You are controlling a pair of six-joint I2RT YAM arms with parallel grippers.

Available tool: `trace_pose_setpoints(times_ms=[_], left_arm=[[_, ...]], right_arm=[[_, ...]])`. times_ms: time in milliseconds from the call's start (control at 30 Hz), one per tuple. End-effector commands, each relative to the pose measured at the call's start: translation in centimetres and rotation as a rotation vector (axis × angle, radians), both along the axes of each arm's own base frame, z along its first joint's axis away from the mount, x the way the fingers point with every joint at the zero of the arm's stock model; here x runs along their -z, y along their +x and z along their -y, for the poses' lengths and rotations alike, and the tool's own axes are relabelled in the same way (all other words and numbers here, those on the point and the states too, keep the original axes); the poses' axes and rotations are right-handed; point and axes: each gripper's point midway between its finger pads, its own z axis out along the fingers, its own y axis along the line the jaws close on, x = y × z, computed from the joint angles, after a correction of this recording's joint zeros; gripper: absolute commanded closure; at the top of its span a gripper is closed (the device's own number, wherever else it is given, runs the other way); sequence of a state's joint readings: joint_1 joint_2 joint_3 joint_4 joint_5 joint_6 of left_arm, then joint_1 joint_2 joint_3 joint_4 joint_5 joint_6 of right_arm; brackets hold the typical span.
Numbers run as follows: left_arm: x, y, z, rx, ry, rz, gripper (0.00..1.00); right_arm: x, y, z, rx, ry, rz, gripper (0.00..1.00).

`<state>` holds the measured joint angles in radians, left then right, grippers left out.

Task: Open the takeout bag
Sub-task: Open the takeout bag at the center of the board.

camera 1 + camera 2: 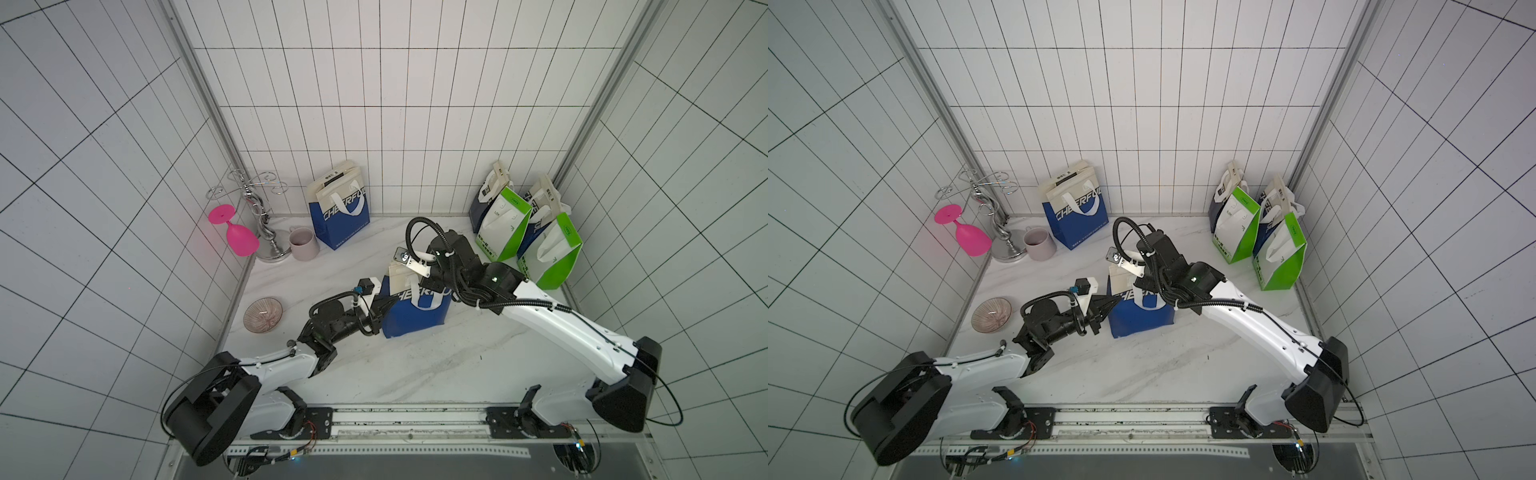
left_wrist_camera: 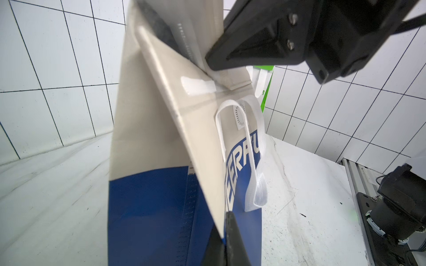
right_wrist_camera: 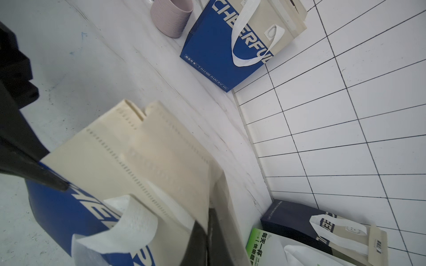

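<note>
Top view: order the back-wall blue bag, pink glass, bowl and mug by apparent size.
1. the blue bag by the back wall
2. the pink glass
3. the bowl and the mug, nearly alike: the bowl looks slightly bigger but sits nearer the camera, so no firm ranking.

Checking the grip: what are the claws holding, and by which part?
Both hold the middle blue bag: the right claw pinches its cream top flap, the left claw its side edge.
</note>
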<state>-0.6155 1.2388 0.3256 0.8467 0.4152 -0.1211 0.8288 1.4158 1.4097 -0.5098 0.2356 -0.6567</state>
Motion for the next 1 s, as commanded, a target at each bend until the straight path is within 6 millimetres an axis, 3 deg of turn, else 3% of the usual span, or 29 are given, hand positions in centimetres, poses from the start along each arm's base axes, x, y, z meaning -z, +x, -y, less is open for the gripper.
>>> trace_pose_setpoints(times_ms=[0, 233, 633, 733, 867, 967], left_arm=[[-0.4, -0.2, 0.1, 0.006, 0.007, 0.025, 1.0], [-0.3, -0.1, 0.1, 0.0, 0.011, 0.021, 1.0], [-0.1, 0.1, 0.2, -0.002, 0.019, 0.015, 1.0], [-0.1, 0.1, 0.1, -0.002, 0.018, 0.014, 1.0], [-0.1, 0.0, 0.1, -0.002, 0.018, 0.015, 1.0], [-0.2, 0.0, 0.1, -0.001, 0.017, 0.017, 1.0]], right_arm=[[-8.5, 1.9, 1.3, 0.088, 0.083, 0.172, 1.0], [-9.7, 2.0, 1.3, 0.088, 0.081, 0.185, 1.0], [-8.8, 1.8, 1.5, 0.028, -0.044, 0.215, 1.0], [-7.5, 1.3, 1.1, 0.012, -0.015, 0.176, 1.0], [-4.3, 1.1, 0.8, 0.012, -0.011, 0.104, 1.0], [-2.0, 0.9, 0.6, 0.019, -0.01, 0.057, 0.92]])
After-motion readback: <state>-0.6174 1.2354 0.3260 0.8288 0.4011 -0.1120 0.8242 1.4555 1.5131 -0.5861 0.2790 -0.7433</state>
